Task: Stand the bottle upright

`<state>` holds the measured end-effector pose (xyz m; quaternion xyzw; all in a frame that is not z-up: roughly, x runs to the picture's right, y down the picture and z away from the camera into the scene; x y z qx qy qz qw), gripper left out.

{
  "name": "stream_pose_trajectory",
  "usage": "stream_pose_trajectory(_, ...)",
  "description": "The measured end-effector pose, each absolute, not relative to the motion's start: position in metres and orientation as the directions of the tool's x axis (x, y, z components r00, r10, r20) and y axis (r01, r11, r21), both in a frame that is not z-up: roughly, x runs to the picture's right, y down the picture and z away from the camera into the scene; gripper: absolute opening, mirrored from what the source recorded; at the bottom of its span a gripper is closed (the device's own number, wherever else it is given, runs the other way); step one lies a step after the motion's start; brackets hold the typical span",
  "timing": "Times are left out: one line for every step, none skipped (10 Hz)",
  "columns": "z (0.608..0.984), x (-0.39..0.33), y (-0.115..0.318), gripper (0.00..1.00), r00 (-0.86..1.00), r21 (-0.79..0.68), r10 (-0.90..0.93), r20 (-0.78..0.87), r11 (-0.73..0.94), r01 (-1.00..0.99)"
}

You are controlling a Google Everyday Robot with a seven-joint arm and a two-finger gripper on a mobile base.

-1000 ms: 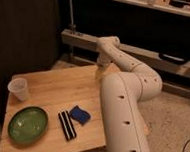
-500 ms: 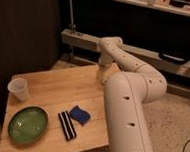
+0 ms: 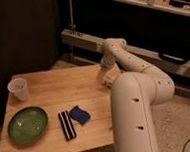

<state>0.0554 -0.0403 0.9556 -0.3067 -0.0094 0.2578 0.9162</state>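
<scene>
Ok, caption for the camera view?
Gripper low at the wooden table's far edge; cup, green plate, striped bar and blue sponge nearer; no bottle visible.

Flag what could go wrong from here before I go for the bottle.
1. No bottle shows; the gripper hangs low over the far right edge of the light wooden table, and the white robot arm may hide it. A blind grasp might knock it off.
2. Swinging over the table, the arm could sweep the small blue sponge.
</scene>
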Motion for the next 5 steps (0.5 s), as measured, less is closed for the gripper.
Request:
stream_pose_trajectory(0.9548,0.054,-0.0391,0.65,0.867,-0.569,0.479,-0.136,0.678,-0.464)
stream_pose_trajectory(0.9547,0.0545,-0.0377,0.65,0.867,-0.57,0.48,-0.136,0.678,-0.464)
stream_pose_trajectory(0.9544,0.0552,-0.037,0.65,0.866,-0.571,0.482,-0.134,0.677,-0.465)
stream_pose_trajectory(0.9537,0.0537,-0.0375,0.65,0.864,-0.569,0.488,-0.125,0.678,-0.465)
stream_pose_trajectory(0.9527,0.0552,-0.0387,0.65,0.86,-0.563,0.499,-0.11,0.682,-0.468)
